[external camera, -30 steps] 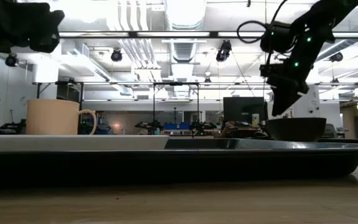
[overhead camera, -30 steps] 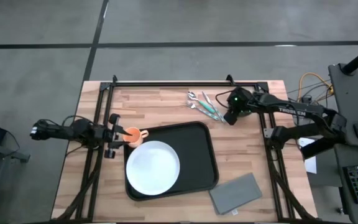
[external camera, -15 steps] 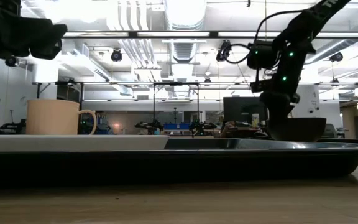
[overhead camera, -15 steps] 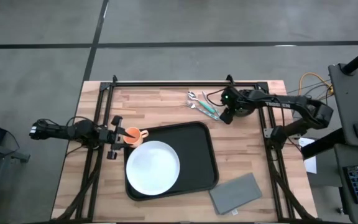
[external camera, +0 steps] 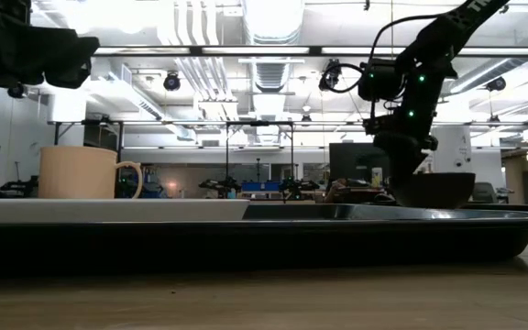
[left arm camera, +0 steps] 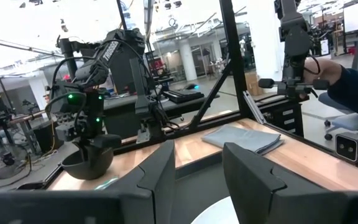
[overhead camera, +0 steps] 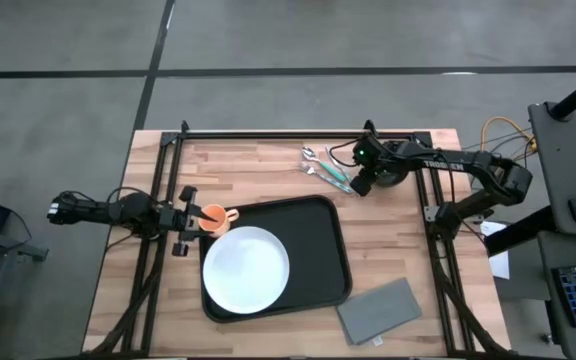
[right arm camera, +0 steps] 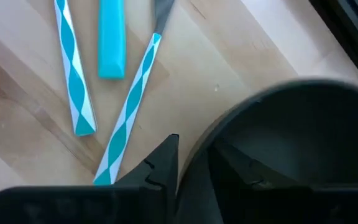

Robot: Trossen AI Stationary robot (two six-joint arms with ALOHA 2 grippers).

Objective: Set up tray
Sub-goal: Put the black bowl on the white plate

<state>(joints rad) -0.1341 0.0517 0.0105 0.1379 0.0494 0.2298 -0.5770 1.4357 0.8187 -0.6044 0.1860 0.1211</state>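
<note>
I have the right hand (right arm camera: 188, 168) straddling the rim of the dark bowl (overhead camera: 388, 172) near the counter's (overhead camera: 268, 165) far right corner, fingers either side but not visibly clamped, so next I must pinch, lift and carry it to the tray (overhead camera: 323, 240) mid-counter, while the left hand (overhead camera: 181, 218), fingers apart, waits by the orange mug (overhead camera: 213, 218).

Around me: grey floor (overhead camera: 268, 40), bright ceiling lights (external camera: 273, 18), white ducts overhead, a person's dark sleeve (left arm camera: 356, 87) beyond.
</note>
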